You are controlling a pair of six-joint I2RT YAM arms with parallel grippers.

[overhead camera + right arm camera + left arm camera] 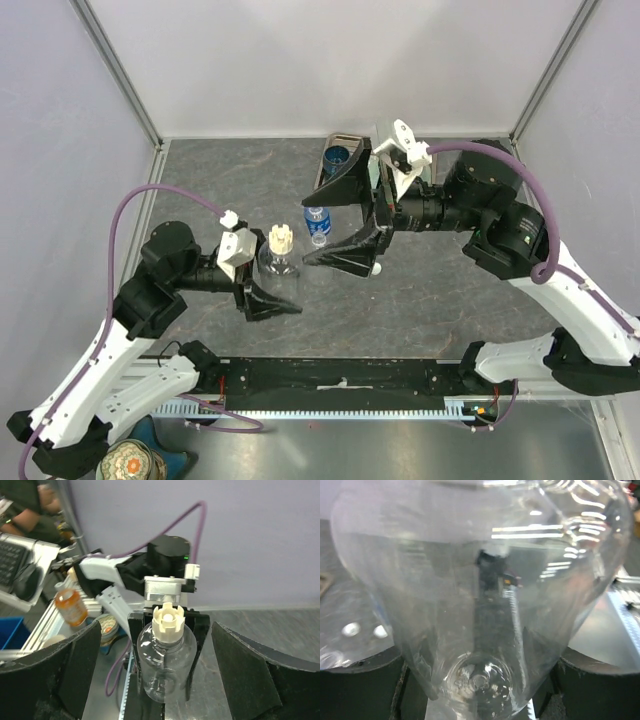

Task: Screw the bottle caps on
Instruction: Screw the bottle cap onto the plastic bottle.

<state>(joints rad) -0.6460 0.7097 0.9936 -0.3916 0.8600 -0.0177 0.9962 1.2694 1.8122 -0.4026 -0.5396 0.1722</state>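
**Bottle cap on the clear bottle; right end effector spread wide**

Bottle cap (281,238), cream and notched like a small crown, sat on the neck of a clear bottle (279,274). Could not tell how far it was threaded down.

Left end effector (166,652) was clamped on that bottle, a black finger against each side of the body. The bottle was upright above the table (230,190), left of centre and near the arm bases. Through the left wrist camera the clear wall of the bottle filled most of the view.

Right end effector (311,230) was wide apart with nothing in it. Its wrist camera faced the capped bottle head-on, framed between the two fingers and touching neither.

From above, a second bottle with a blue label (317,220) showed between the right fingers. They were not touching it.

One loose white cap (376,268) lay on the table just beside the nearer right finger.

A dark blue cup (336,156) stood at a metal tray (350,137) by the far edge of the table.
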